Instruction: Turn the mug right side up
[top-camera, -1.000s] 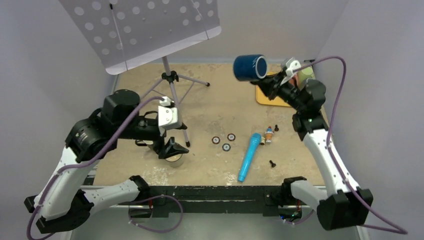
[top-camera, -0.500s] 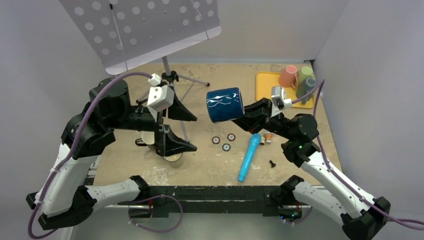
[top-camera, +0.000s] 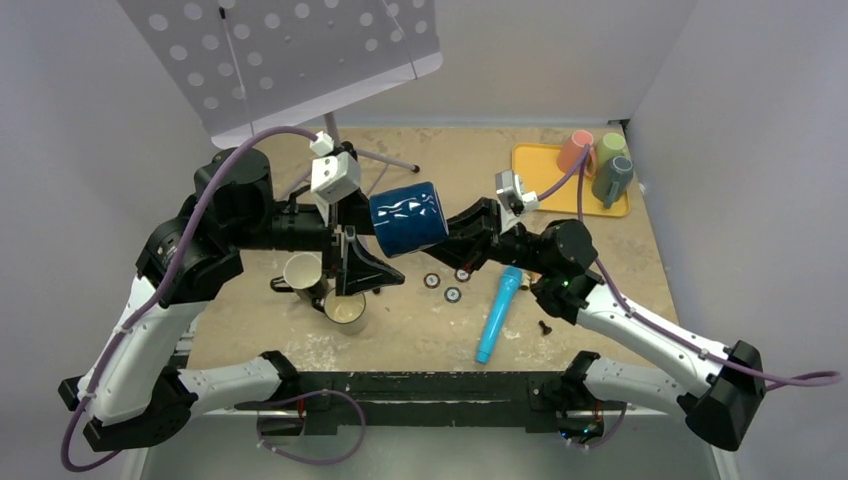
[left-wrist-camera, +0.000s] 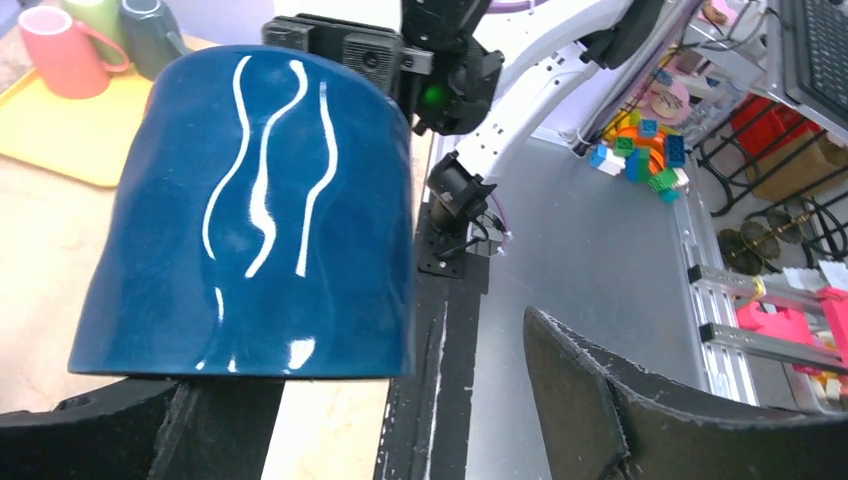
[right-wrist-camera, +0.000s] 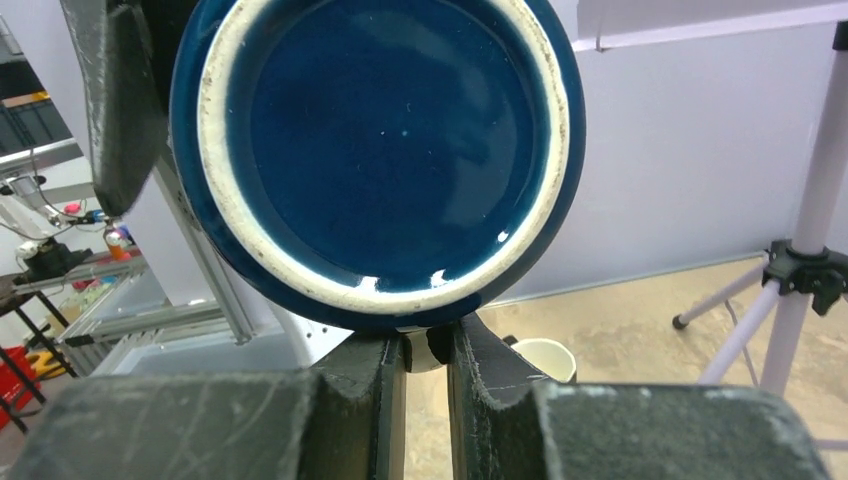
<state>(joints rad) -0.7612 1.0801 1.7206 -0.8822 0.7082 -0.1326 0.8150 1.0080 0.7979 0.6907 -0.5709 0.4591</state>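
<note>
My right claw (right-wrist-camera: 426, 350) gripped the blue mug (top-camera: 408, 218) in mid-air; my left claw (top-camera: 357, 245) stood open around it. Releasing before the left closed could drop it.

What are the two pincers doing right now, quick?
Left pincer: open, right next to the blue mug.
Right pincer: closed, holding the blue mug up in the air.

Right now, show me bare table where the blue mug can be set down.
Bare table lies at the far side, between the stand's legs and the yellow tray. Crowded: the middle, around the discs and blue toy microphone.
</note>
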